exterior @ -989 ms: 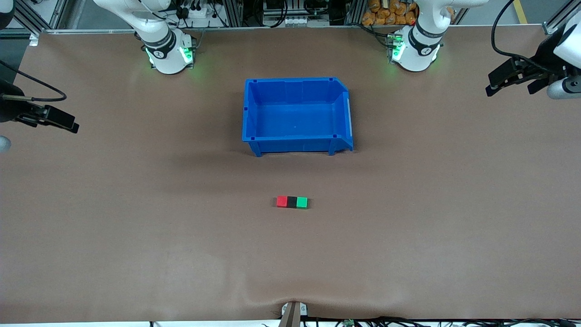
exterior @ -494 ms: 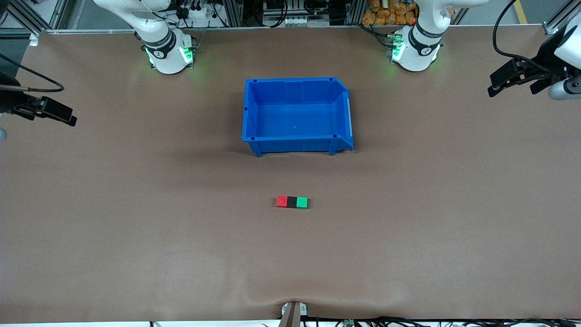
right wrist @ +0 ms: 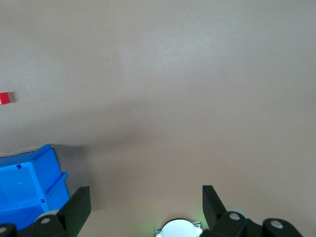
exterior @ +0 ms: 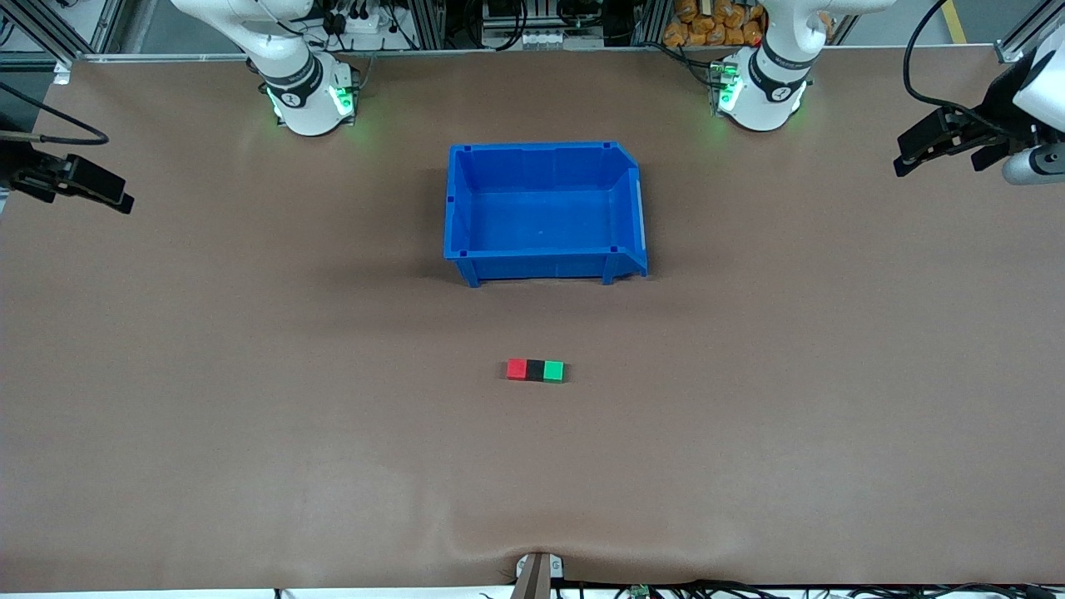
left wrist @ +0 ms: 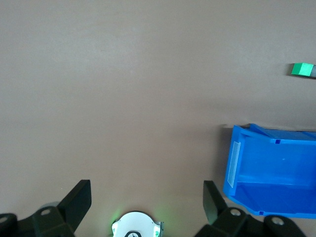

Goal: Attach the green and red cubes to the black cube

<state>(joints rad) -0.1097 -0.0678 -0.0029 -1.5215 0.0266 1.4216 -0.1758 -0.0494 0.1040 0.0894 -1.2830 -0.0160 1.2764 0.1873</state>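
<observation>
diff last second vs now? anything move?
Right gripper, open and empty, drew back toward the robots' side at its arm's end of the table. Left gripper, open and empty, barely shifted at its own end. Red cube, black cube, green cube stayed joined in a row; blue bin unmoved.

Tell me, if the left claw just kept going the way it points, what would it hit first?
Most likely the bare table. The left claw is open and looks down on plain brown surface; the bin and the green cube sit off to the side, out of its line, though depth is hard to judge.
</observation>
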